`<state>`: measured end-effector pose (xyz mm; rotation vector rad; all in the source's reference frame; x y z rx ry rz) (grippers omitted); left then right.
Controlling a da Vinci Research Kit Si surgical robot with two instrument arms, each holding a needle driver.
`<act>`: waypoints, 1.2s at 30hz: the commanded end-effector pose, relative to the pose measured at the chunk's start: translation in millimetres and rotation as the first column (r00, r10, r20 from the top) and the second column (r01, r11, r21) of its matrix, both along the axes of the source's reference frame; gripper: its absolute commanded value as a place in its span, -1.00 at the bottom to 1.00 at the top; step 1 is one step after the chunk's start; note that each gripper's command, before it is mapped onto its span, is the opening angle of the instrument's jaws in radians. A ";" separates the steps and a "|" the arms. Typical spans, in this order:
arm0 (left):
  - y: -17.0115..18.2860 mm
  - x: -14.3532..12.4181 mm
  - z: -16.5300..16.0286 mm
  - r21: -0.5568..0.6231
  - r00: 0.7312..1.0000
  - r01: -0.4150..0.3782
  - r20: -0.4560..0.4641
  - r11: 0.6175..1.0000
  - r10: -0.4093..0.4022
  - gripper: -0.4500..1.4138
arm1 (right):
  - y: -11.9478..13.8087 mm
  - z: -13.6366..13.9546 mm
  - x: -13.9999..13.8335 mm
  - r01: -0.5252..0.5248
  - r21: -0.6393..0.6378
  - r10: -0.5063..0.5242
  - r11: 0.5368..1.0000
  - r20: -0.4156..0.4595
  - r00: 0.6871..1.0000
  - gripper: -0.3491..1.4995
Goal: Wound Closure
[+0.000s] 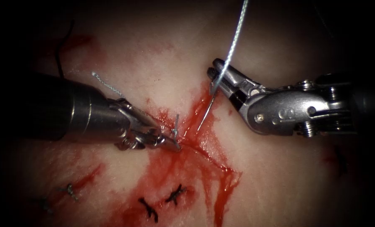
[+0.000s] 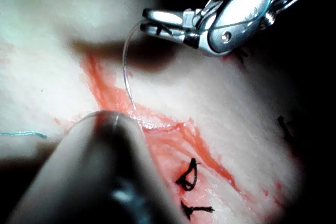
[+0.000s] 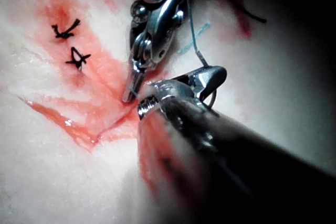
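So the right claw (image 1: 216, 73) is clamped on the needle (image 1: 207, 110) up near its thread end, and the needle curves down from there with its tip just at the red-stained edge of the cut (image 1: 195, 147), on the cut's right side. I can't tell if the tip is actually in the tissue (image 1: 279, 176) or only touching it. The thread (image 1: 237, 35) runs from the claw straight up out of the endoscope view.

The left claw (image 1: 172, 145) sits low on the tissue right at the cut, with its 2 jaws together on a short bit of thread (image 1: 176, 126) that sticks up from the wound. Another loose pale thread end (image 1: 107, 85) lies on the skin beside the left tool.

Red fluid (image 1: 221, 180) spreads along the cut and runs down below it. Lower down, 2 dark finished stitches (image 1: 164, 199) sit in the red patch, plus 2 fainter ones (image 1: 71, 191) further left.
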<state>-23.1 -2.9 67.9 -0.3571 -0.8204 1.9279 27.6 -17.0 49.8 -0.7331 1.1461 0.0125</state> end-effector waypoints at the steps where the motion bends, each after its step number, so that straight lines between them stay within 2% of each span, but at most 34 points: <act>1: -0.2 -0.4 0.5 0.000 1.000 -0.002 -0.002 1.000 0.002 -1.00 | -0.6 0.3 1.6 0.012 -0.014 -0.012 1.000 0.001 1.000 -1.00; 16: -0.4 0.3 0.7 -0.010 0.999 -0.021 -0.031 1.000 0.021 -1.00 | -1.2 2.1 2.6 0.060 -0.125 -0.058 0.990 0.021 0.998 -1.00; 30: -0.6 1.3 0.7 -0.022 0.997 -0.045 -0.067 0.999 0.043 -1.00 | -3.8 4.3 3.9 0.117 -0.203 -0.111 0.972 0.040 0.993 -1.00; 36: -0.7 1.3 0.7 -0.020 0.997 -0.046 -0.067 0.999 0.045 -1.00 | -4.1 4.9 4.1 0.139 -0.235 -0.127 0.962 0.063 0.990 -1.00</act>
